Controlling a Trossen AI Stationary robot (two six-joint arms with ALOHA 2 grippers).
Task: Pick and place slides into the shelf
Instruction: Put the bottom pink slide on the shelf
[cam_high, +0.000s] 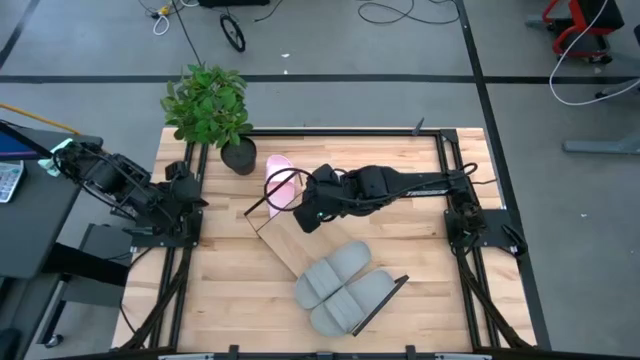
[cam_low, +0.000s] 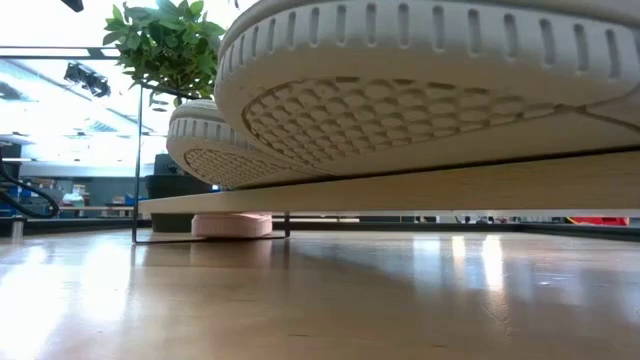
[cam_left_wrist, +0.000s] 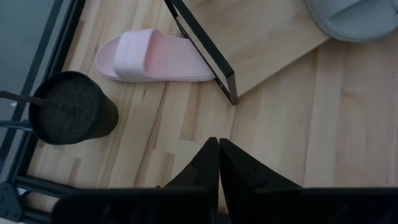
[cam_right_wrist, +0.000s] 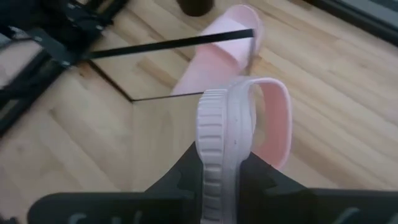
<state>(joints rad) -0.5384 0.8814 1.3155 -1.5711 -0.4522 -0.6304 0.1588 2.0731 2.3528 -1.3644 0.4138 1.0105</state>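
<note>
- Slides first: two grey slides (cam_high: 343, 288) already lie side by side on the shelf (cam_high: 283, 243) toward its 4 o'clock end in the high view; one pink slide (cam_left_wrist: 155, 57) lies on the table (cam_high: 430, 300) just past the shelf's 11 o'clock end, beside the potted plant (cam_high: 210, 105).
- Your right hand (cam_right_wrist: 227, 165) hangs over the bare 11 o'clock end of the shelf, gripping the second pink slide (cam_right_wrist: 239, 118) edge-on by its sole, strap side turned away.
- Your left hand (cam_left_wrist: 217, 155) waits at the table's 9 o'clock edge, fingers pressed together and holding nothing.
- Expect the slide to be light, soft and springy: the foam sole likely gives under the grip and may rebound when let go. The sole edge is a fair hold; the wide smooth strap is probably the surer one for the slide on the table.
- Right wrist view alone shows how the fingers pinch the sole and the shelf's dark wire frame (cam_right_wrist: 174, 42) just ahead.
- Left wrist view gives the cleanest look at the loose pink slide, its heel tucked under the frame's end.
- Low view shows the grey soles' tread and the board raised off the table; neither hand appears there.
</note>
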